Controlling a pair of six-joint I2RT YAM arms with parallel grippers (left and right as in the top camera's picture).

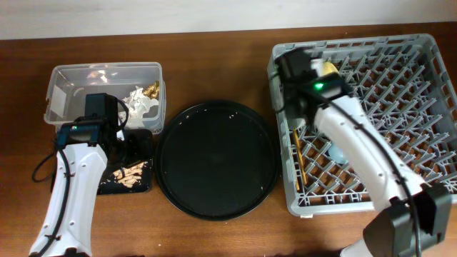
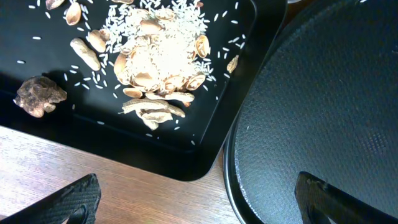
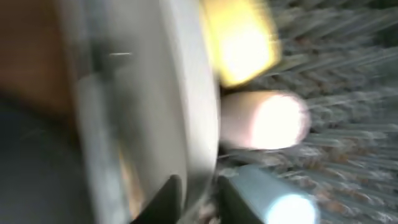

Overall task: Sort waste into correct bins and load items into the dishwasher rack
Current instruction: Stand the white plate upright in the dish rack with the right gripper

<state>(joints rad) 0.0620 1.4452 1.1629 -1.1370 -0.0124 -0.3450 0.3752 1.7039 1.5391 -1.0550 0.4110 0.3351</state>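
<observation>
Well, counting first: two bins sit left of the large round black tray (image 1: 216,158), one clear rectangular plastic tub (image 1: 64,78) at its far-left side and one shallow black rectangular tray (image 2: 205,158) at its near-left side. The tub holds one clump of crumpled white paper tissue (image 1: 138,105) and one small crinkled gold foil wrapper (image 1: 151,91). Right of the round tray stands one large square grey plastic dishwasher rack (image 1: 400,64), one pair of wooden chopsticks (image 1: 300,153) lying along the side nearest that tray.

My left gripper (image 2: 199,202) hangs wide open and empty over the black bin's corner nearest the round tray. Only its wrist view shows the tan-brown food scraps (image 2: 155,62) plainly: one heap of shells and rice grains, one brown lump apart.

My right gripper (image 3: 199,199) is in the rack. Its blurred wrist view shows my fingers (image 3: 165,202) opening at the upright rim of one pale grey-green round plate (image 3: 180,93), with one small yellow bowl (image 3: 239,40), one pink cup (image 3: 267,121) and one light blue cup (image 3: 280,208) beyond. Overhead, only the bowl and blue cup peek past my arm
</observation>
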